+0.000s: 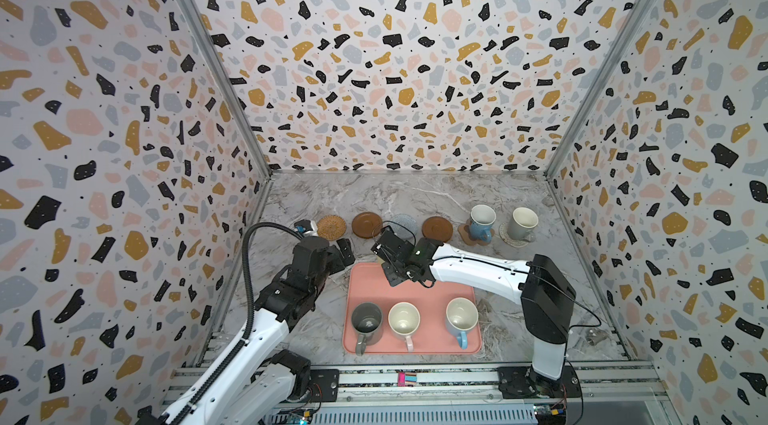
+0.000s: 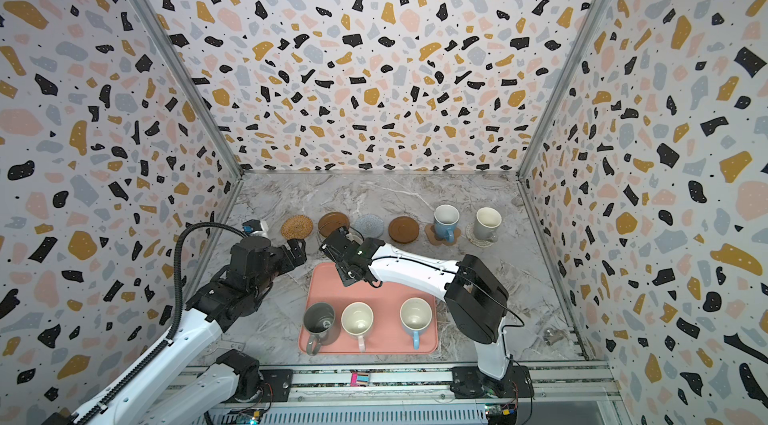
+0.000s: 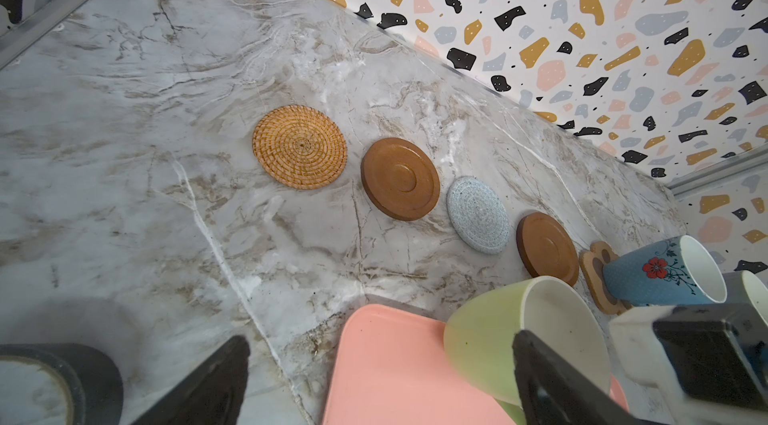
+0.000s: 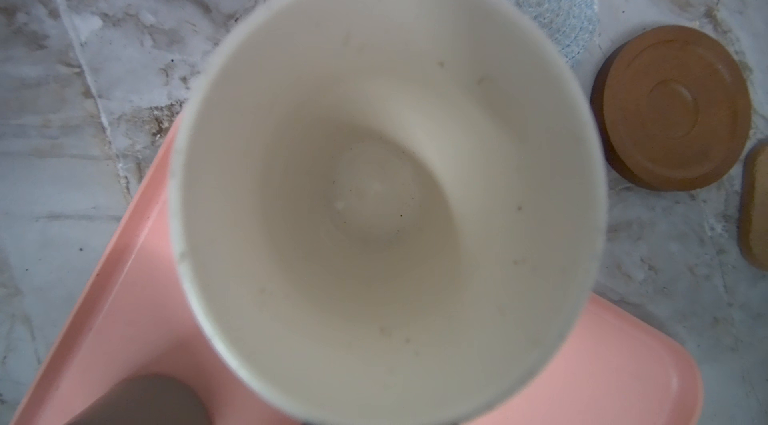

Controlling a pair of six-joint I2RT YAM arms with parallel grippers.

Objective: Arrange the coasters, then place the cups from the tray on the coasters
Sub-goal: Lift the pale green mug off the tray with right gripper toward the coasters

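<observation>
Six coasters lie in a row at the back: tan woven point(image 1: 331, 227), brown disc point(image 1: 367, 224), blue-grey woven point(image 3: 478, 215), brown disc point(image 1: 437, 229), paw-shaped point(image 1: 467, 236) under a blue cup point(image 1: 482, 221), cream woven point(image 1: 505, 233) under a light grey cup point(image 1: 523, 224). The pink tray point(image 1: 440, 290) holds dark grey point(image 1: 366, 321), pale pink point(image 1: 404, 320) and blue point(image 1: 461, 317) cups. My right gripper point(image 1: 388, 250) is shut on a light green cup point(image 3: 486, 339), held above the tray's far left corner; its fingers are hidden. My left gripper point(image 1: 345, 250) stands open beside that corner, holding nothing.
Patterned walls close in the marble table point(image 1: 415, 194) on three sides. A small white and blue part of my left arm shows close to the tan coaster. A small clear object point(image 1: 594, 335) lies near the right arm's base.
</observation>
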